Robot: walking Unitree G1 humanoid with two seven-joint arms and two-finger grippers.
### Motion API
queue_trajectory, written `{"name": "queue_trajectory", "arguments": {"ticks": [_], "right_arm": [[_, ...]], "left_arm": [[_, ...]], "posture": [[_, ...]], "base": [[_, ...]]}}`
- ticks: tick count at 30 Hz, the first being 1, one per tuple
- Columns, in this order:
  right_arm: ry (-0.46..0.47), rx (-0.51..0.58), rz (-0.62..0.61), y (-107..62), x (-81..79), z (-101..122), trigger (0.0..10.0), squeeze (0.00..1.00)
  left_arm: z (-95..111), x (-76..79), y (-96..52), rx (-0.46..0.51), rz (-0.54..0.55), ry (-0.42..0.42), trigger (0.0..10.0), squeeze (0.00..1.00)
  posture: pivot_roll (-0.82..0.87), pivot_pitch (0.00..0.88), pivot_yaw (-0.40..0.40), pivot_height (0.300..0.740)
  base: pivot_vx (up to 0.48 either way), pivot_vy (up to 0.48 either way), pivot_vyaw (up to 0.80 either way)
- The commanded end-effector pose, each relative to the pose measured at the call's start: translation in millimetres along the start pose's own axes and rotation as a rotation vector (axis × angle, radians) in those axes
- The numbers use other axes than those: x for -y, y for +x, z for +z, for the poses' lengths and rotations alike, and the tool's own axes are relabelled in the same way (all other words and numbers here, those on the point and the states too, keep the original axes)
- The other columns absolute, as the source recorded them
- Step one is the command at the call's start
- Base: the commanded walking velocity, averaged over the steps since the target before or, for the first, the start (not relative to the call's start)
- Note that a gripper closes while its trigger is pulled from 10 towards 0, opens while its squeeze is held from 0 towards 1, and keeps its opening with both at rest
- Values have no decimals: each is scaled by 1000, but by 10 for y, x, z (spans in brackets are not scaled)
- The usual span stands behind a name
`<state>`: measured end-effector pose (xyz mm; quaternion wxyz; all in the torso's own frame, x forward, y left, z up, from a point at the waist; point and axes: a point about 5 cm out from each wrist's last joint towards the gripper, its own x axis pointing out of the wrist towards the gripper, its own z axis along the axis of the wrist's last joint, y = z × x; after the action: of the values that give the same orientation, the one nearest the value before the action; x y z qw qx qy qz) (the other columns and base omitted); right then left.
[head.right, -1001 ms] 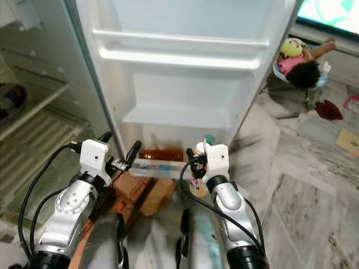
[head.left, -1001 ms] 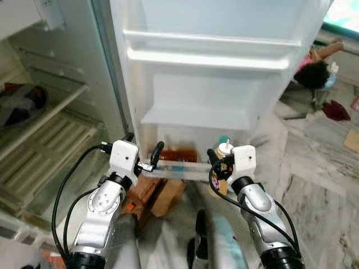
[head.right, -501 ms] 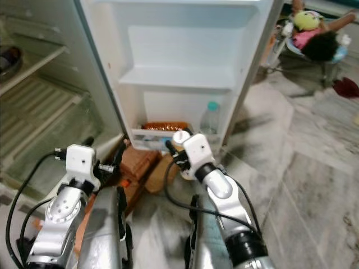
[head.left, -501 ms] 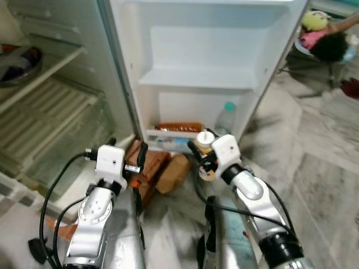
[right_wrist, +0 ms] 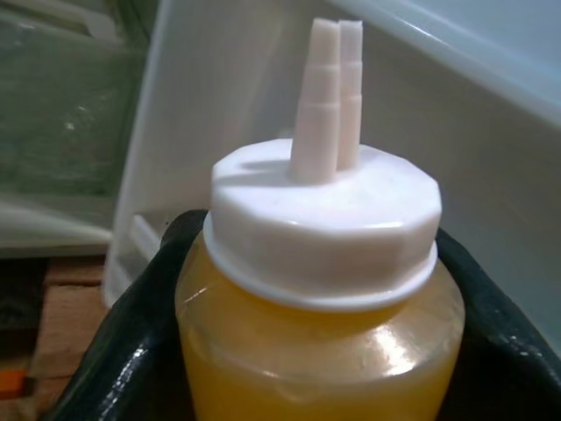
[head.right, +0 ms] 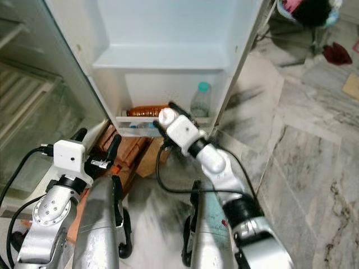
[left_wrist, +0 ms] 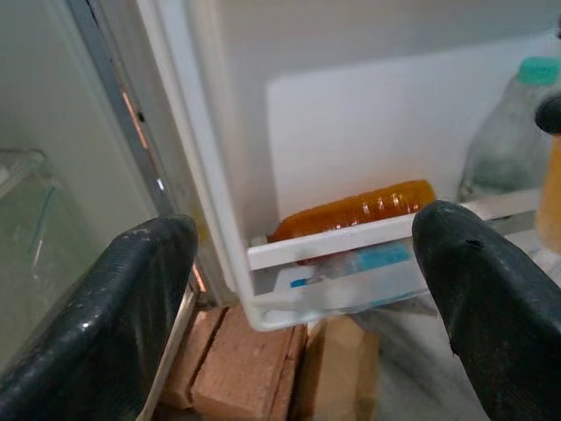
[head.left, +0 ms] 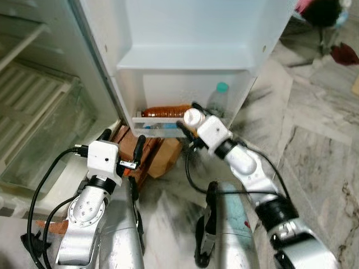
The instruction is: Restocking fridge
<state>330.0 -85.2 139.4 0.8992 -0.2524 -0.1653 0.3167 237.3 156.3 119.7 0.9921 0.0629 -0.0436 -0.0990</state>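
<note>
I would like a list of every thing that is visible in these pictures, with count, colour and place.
Fridge door: one, white, open, ahead.
Door shelf: one, white, lowest on the door.
Amber bottle: one, brown, lying on the door shelf.
Clear bottle: one, teal cap, standing on the door shelf.
Squeeze bottle: one, yellow with white cap, in the right gripper.
Bricks: reddish, on the floor below the door.
Left gripper: black fingers, open, beside the door.
Right gripper: black fingers, at the door shelf.
</note>
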Motion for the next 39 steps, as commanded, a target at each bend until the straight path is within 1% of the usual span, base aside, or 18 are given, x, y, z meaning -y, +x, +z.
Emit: {"name": "queue_trajectory", "arguments": {"ticks": [1,2,3,5,7,10,11,12,13,16,18,21,22,23,28,29,36,39], "right_arm": [[-45,21,33,34,-71,8,10000,0],[-72,46,45,122,-69,53,10000,0],[-72,46,45,122,-69,53,10000,0],[-111,86,72,231,-63,127,10000,0],[-128,95,73,251,-60,142,10000,0],[-207,137,128,304,-78,185,10000,0],[-207,137,128,304,-78,185,10000,0],[-273,148,132,329,-65,197,10000,0],[-305,154,124,348,-50,206,10000,0],[-343,161,107,377,-22,227,10000,0],[-425,184,70,431,68,286,10000,0],[-451,190,19,469,172,337,10000,0],[-451,190,19,469,172,337,10000,0],[-485,191,-4,482,228,340,10000,0],[-475,148,-55,456,309,271,10000,0],[-450,123,-80,433,331,223,10000,0],[-467,75,-91,347,292,77,10000,0],[-461,30,-105,308,307,2,10000,0]], "left_arm": [[-9,-1,-71,-25,-2,-7,10000,0],[9,-5,-102,-32,-2,-9,10000,0],[9,-5,-102,-32,-2,-9,10000,0],[28,-16,-135,-40,-2,-4,10000,0],[37,-21,-152,-41,-1,-2,10000,0],[86,-24,-208,-44,-1,2,10000,0],[86,-24,-208,-44,-1,2,10000,0],[94,-22,-220,-52,-1,2,10000,0],[100,-21,-229,-57,0,0,10000,0],[112,-23,-247,-62,-1,-3,10000,0],[132,-22,-267,-69,-4,-5,10000,0],[132,-26,-279,-76,-5,-5,10000,0],[132,-26,-279,-76,-5,-5,10000,0],[133,-25,-283,-85,-8,-6,10000,0],[132,-5,-282,-95,-18,-9,10000,0],[134,5,-276,-96,-20,-10,10000,0],[147,21,-273,-98,-22,-13,10000,0],[150,25,-279,-100,-22,-12,10000,0]], "posture": [[122,345,-21,559],[135,363,-17,559],[135,363,-17,559],[144,377,-13,559],[148,385,-11,559],[165,408,-3,559],[165,408,-3,559],[171,419,1,559],[174,424,3,559],[178,428,5,559],[184,436,10,559],[184,437,12,559],[184,437,12,559],[184,441,16,559],[182,438,15,559],[182,438,13,559],[193,439,8,559],[194,440,7,559]], "base": [[0,0,0],[0,0,0],[0,0,0],[0,0,0],[0,0,0],[0,0,0],[0,0,0],[0,0,0],[0,0,0],[0,0,0],[0,0,0],[0,0,0],[0,0,0],[0,0,0],[0,0,0],[0,0,0],[0,0,0],[0,0,0]]}}
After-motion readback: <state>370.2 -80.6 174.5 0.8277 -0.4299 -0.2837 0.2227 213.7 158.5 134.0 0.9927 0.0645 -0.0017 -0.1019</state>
